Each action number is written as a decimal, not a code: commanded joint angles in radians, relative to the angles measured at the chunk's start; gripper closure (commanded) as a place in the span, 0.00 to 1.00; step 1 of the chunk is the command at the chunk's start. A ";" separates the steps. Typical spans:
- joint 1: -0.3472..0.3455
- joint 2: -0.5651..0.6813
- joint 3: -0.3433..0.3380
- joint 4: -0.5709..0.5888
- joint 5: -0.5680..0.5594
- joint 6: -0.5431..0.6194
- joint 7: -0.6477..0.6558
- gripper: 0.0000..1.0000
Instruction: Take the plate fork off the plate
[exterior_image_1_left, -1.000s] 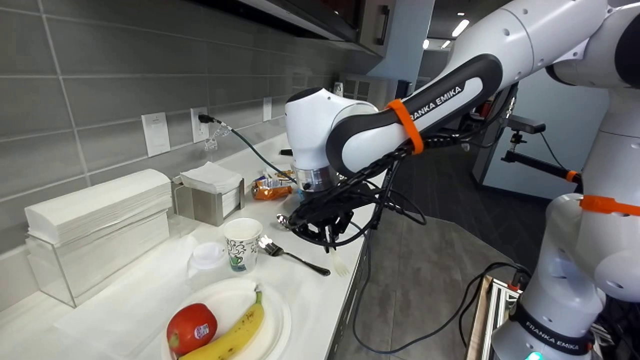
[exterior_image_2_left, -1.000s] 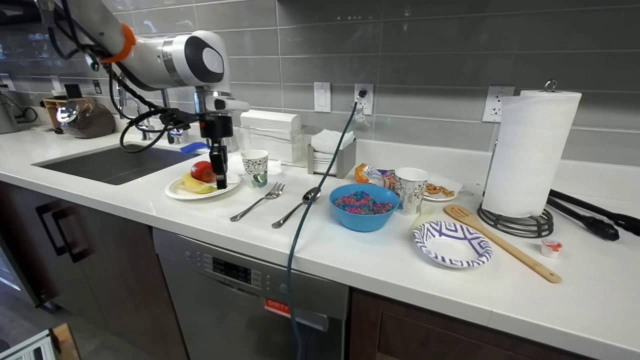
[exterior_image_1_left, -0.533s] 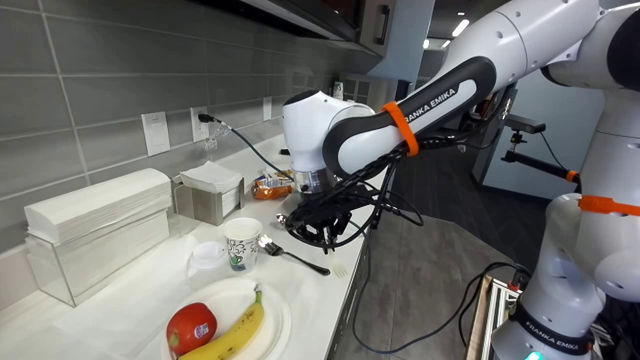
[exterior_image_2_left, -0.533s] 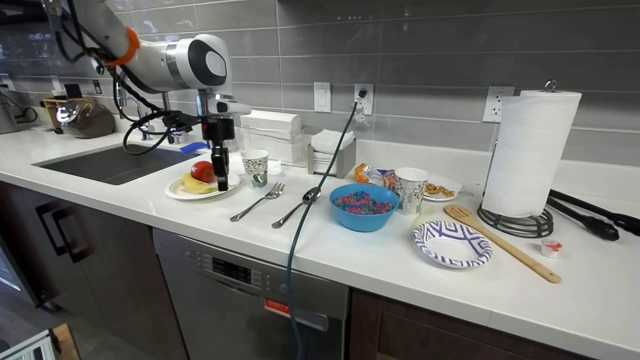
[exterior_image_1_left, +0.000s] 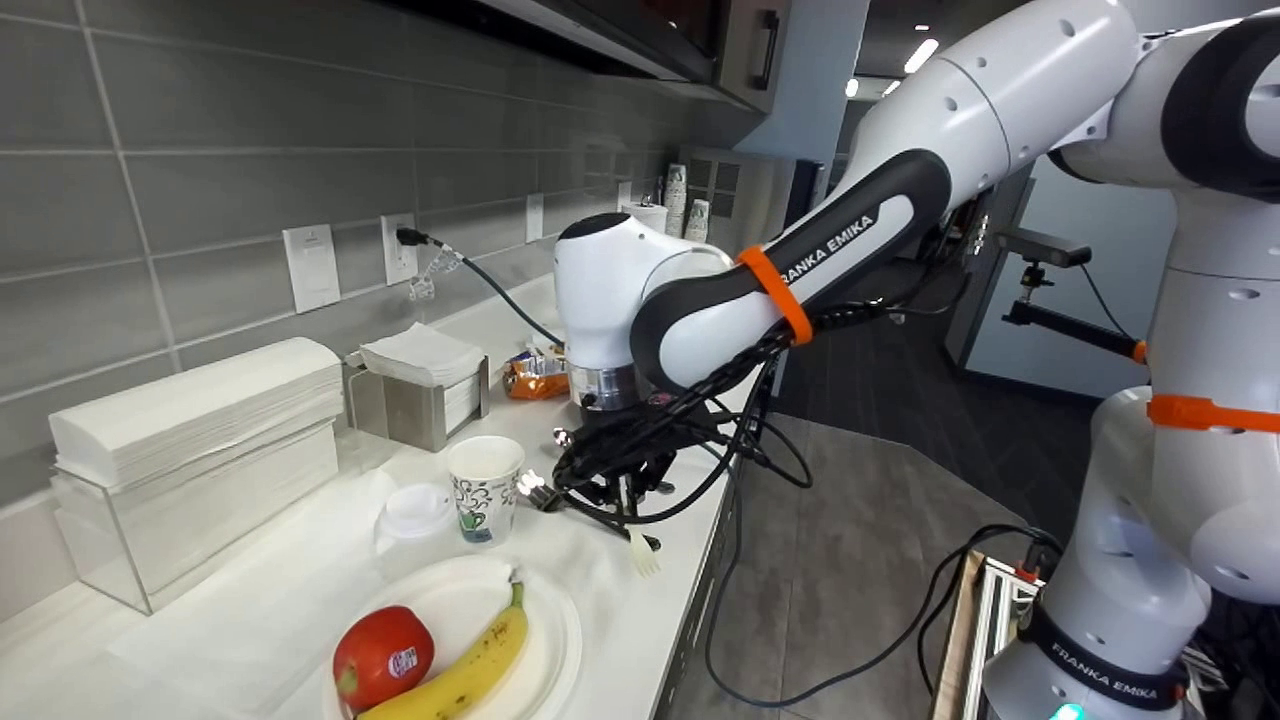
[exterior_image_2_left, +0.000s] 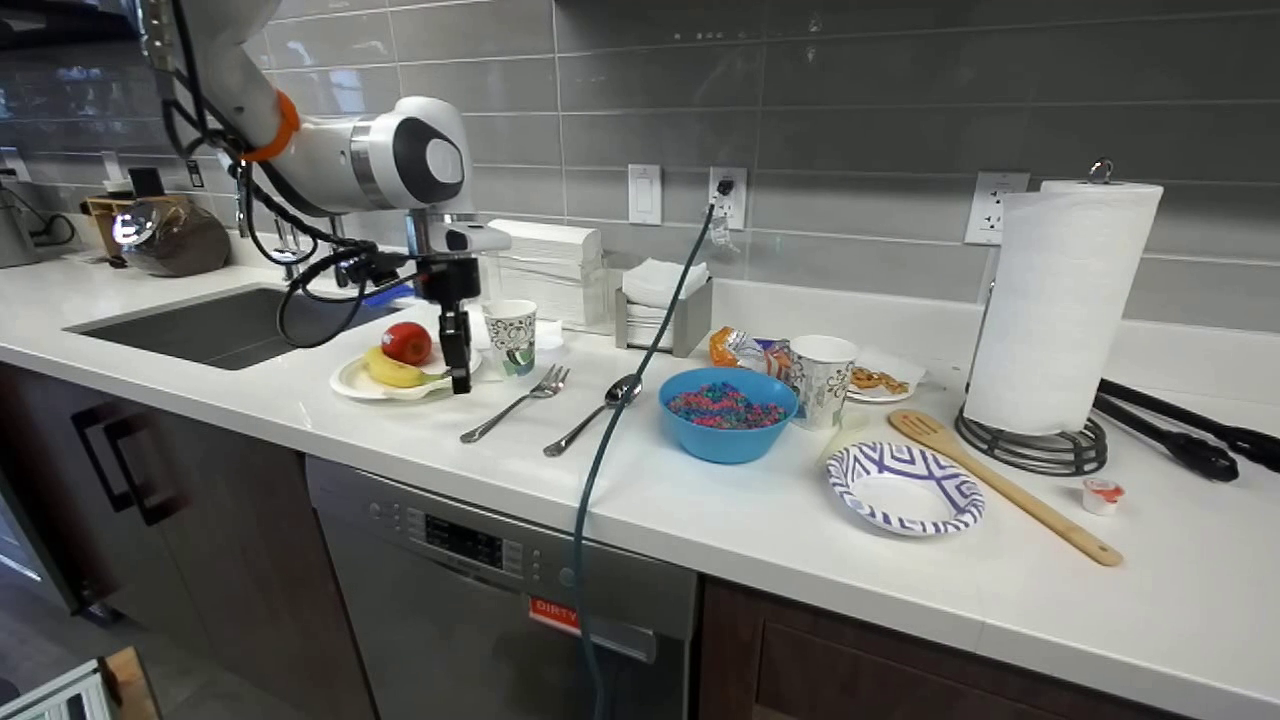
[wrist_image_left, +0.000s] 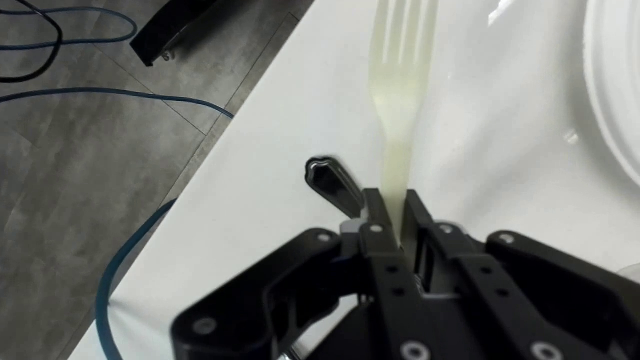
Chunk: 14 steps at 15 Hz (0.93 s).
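Observation:
The plate fork (wrist_image_left: 400, 92) is a small pale cream fork that looks like plastic. My gripper (wrist_image_left: 391, 197) is shut on its handle, with the tines pointing out past the fingertips. In an exterior view the fork (exterior_image_1_left: 642, 552) hangs below the gripper (exterior_image_1_left: 627, 508), over the counter beside the plate. In an exterior view the gripper (exterior_image_2_left: 461, 385) is low near the plate's right edge, and the fork cannot be made out there. The round white plate (exterior_image_1_left: 470, 590) holds a banana (exterior_image_1_left: 465, 672) and a red fruit (exterior_image_1_left: 383, 655). Its rim shows in the wrist view (wrist_image_left: 617, 85).
A longer metal fork (exterior_image_2_left: 520, 402) lies on the counter; its handle (wrist_image_left: 330, 182) is just below my fingers. A metal spoon (exterior_image_2_left: 590, 418), a blue bowl (exterior_image_2_left: 728, 440) and a cable (exterior_image_2_left: 640, 370) are farther along. A paper cup (exterior_image_1_left: 487, 490) stands near the plate.
My gripper has moved down with the plate fork, leftward in an exterior view and slightly rightward in an exterior view. It now covers part of the metal fork's handle. The plate has not moved.

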 joint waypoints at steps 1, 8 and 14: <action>0.026 0.033 -0.017 0.001 -0.016 0.071 0.004 0.97; 0.042 0.074 -0.035 -0.002 -0.033 0.127 -0.008 0.97; 0.045 0.065 -0.053 -0.008 -0.042 0.192 -0.015 0.49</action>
